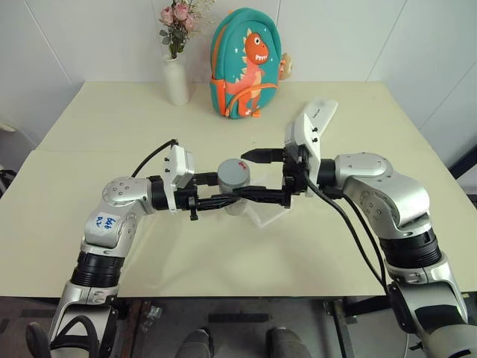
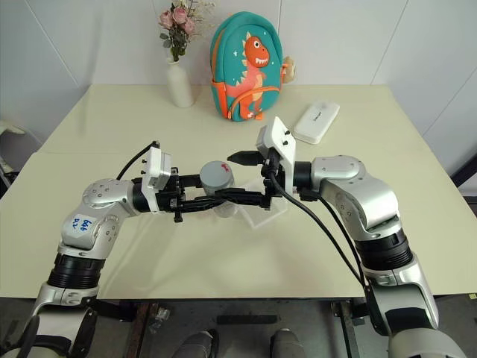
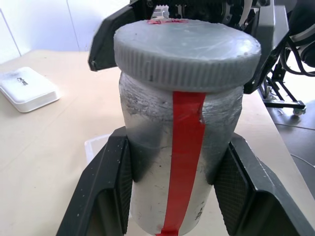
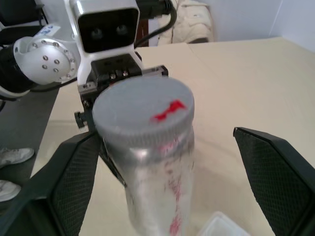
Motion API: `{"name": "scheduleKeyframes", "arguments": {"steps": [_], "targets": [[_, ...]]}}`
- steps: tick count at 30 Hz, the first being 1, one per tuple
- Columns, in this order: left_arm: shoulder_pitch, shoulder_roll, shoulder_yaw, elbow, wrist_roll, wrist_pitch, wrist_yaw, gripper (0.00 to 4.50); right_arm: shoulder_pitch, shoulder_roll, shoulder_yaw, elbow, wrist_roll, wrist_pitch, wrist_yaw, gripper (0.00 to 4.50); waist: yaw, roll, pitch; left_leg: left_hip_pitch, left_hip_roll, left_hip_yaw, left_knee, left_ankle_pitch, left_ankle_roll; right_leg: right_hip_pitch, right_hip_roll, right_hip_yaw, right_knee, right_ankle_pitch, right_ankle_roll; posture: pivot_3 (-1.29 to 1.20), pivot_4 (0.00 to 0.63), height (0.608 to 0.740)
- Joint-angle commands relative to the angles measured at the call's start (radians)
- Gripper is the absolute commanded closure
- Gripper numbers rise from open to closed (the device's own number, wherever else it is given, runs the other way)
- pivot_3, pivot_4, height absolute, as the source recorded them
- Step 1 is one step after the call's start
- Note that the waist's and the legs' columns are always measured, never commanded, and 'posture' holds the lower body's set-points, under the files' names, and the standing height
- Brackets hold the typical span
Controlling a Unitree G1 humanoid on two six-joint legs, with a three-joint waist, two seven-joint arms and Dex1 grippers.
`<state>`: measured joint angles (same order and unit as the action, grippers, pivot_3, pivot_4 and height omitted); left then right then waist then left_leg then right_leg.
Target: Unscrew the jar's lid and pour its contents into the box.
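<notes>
Unscrewing step: left gripper point(image 1: 223, 200) clenches the jar point(image 3: 177, 162); right gripper point(image 4: 162, 182), jaws released, must close on the lid point(image 4: 142, 115) at its 12 o'clock.

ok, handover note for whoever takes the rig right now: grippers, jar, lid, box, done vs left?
Left gripper: shut on the jar, holding it upright above the table.
Right gripper: open, fingers either side of the lid, not clamping it.
Lid: on the jar, red mark up.
Box: on the table just below and to the right of the jar; looks empty as far as can be seen.
Contents: hidden inside the jar.
Done: jar picked up and presented.
Left: grip lid, unscrew, pour into box.
</notes>
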<state>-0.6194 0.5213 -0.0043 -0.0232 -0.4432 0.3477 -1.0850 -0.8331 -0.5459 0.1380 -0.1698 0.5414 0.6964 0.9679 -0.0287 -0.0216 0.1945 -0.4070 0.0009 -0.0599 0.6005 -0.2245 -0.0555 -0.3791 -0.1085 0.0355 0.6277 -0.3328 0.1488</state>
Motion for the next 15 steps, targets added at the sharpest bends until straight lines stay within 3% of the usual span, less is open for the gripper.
{"name": "scheduleKeyframes", "arguments": {"steps": [1, 15], "targets": [[-0.021, 0.008, 0.013, -0.027, -0.023, -0.011, -0.013, 2.62, -0.008, -0.021, -0.061, -0.03, 0.008, 0.003, -0.024, 0.04, 0.001, 0.0, 0.0, 0.0, 0.0, 0.0, 0.0, 0.0, 0.0, 0.0, 0.0, 0.0, 0.0, 0.0, 0.0, 0.0, 0.15, 0.74], [-0.063, 0.01, 0.006, 0.022, -0.034, 0.057, -0.025, 2.62, -0.008, -0.006, -0.122, -0.15, 0.107, 0.085, -0.083, 0.04, 0.001, 0.0, 0.0, 0.0, 0.0, 0.0, 0.0, 0.0, 0.0, 0.0, 0.0, 0.0, 0.0, 0.0, 0.0, 0.0, 0.15, 0.74]]}}
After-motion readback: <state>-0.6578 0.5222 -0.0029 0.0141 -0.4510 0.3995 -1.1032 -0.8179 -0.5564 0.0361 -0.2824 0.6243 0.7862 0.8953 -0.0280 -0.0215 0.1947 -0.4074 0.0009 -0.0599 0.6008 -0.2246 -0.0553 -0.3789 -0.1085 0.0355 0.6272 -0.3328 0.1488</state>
